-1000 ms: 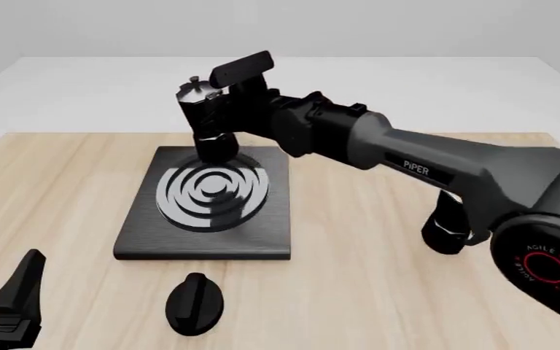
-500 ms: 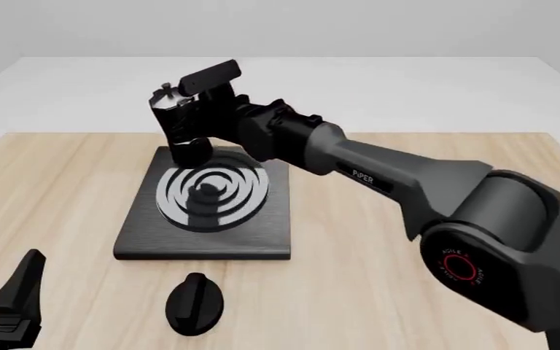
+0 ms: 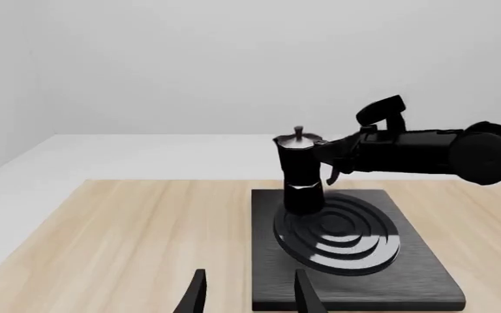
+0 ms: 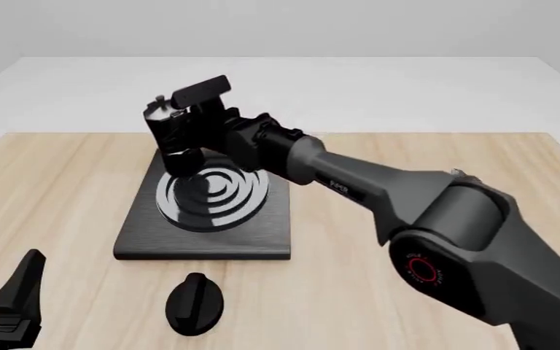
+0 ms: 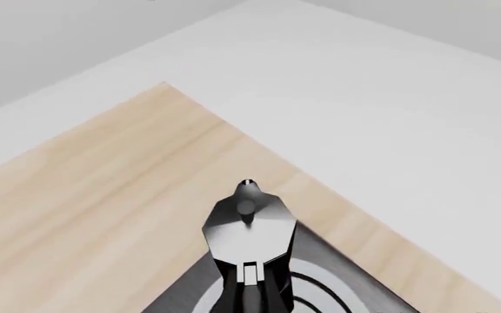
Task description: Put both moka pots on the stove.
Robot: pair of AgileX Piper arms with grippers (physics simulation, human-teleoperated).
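Front view: right arm stretches far-left, its claw [image 4: 195, 120] gripping 1 moka pot [image 4: 170, 131] above the stove [image 4: 205, 219].

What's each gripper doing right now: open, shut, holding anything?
Left gripper: open, empty, fingers apart.
Right gripper: shut on a moka pot, held by its handle at the stove.

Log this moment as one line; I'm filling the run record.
right tool: shut on moka pot | pot: over stove far-left edge | left tool: open, idle
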